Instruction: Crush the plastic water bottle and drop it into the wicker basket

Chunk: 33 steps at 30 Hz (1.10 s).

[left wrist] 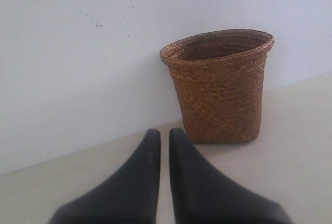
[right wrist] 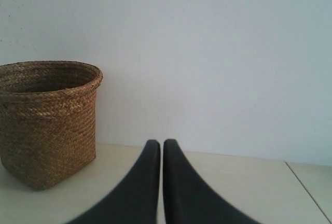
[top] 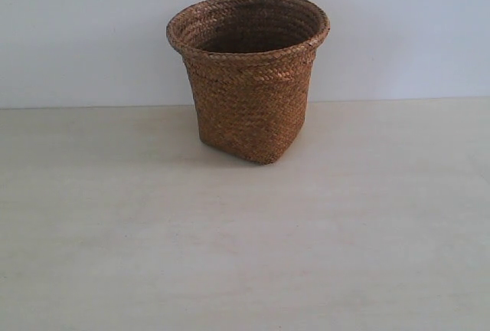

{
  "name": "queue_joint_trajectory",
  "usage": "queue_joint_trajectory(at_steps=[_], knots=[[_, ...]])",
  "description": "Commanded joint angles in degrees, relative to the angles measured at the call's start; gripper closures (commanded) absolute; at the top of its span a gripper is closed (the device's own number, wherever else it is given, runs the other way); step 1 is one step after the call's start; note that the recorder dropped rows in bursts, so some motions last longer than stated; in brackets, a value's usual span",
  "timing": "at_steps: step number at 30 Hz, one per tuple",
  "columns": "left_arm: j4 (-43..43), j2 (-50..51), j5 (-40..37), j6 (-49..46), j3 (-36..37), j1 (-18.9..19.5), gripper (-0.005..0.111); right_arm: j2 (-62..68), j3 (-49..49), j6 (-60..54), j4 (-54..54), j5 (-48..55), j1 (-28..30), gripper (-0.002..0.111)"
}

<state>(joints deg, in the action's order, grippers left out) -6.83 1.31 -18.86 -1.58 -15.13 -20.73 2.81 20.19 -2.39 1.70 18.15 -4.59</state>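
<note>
Lit softly and evenly, bright yet flat, with a cool bluish cast over the wall (top: 76,32). Throws only a faint, diffuse shadow at the foot of the wicker basket (top: 249,93), beyond the jaws. Softens the left gripper (left wrist: 164,133) nearest the lens; grainy throughout.

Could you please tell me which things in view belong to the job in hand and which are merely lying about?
Belonging to the job:
- wicker basket, upright on the table
- left claw, shut, empty
- right claw, shut, empty
(The plastic water bottle shows in no view.)

Just there:
- table
- wall behind the basket
</note>
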Motion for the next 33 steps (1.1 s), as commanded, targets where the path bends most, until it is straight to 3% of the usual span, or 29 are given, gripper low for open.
queue_joint_trajectory(at_steps=[1,14,22,33], knots=[[0.0,-0.5,0.9,0.8,0.2,0.2,0.102,-0.3,-0.2,-1.0,0.3,0.3,0.0,0.108],[0.0,-0.5,1.0,0.8,0.5,0.2,0.102,-0.3,-0.2,-1.0,0.3,-1.2,0.0,0.108],[1.9,-0.9,2.5,-2.8,7.9,0.6,0.102,-0.3,-0.2,-1.0,0.3,-1.2,0.0,0.108],[6.4,-1.0,7.8,0.9,14.6,12.0,0.102,-0.3,-0.2,-1.0,0.3,-1.2,0.0,0.108]])
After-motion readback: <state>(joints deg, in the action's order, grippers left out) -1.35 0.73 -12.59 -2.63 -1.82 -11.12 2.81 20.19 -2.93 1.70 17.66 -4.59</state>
